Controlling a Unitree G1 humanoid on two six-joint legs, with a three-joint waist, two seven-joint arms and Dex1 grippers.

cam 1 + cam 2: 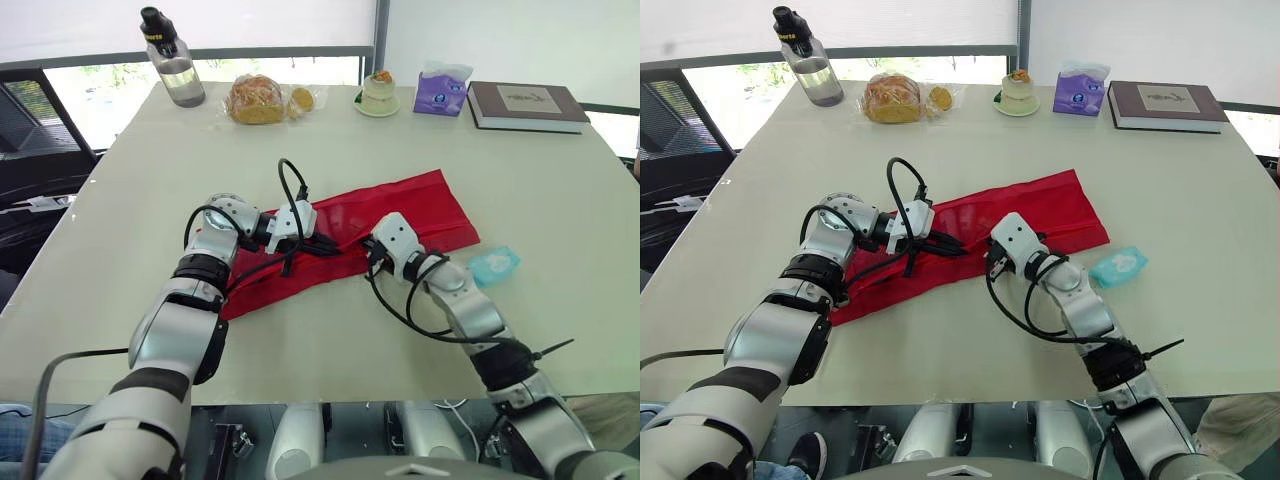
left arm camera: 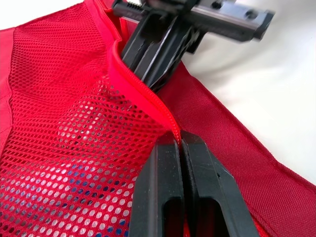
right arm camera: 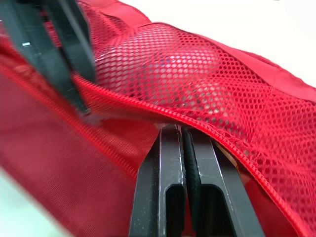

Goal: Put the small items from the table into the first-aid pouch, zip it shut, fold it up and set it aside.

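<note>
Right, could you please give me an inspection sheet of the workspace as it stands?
Surface: pale table, no spills seen.
Job's things: red pouch lying unfolded mid-table; blue packet on the table by its right end, outside it.
Clutter: bottle, bagged bread, dessert, tissue box and book along the far edge.
Grippers: left gripper, jaws shut on the pouch's zipper edge; right gripper, jaws shut, tips tucked under that edge.
Cables: black cable looping at each wrist, left and right.
Surroundings: window behind the table.
</note>
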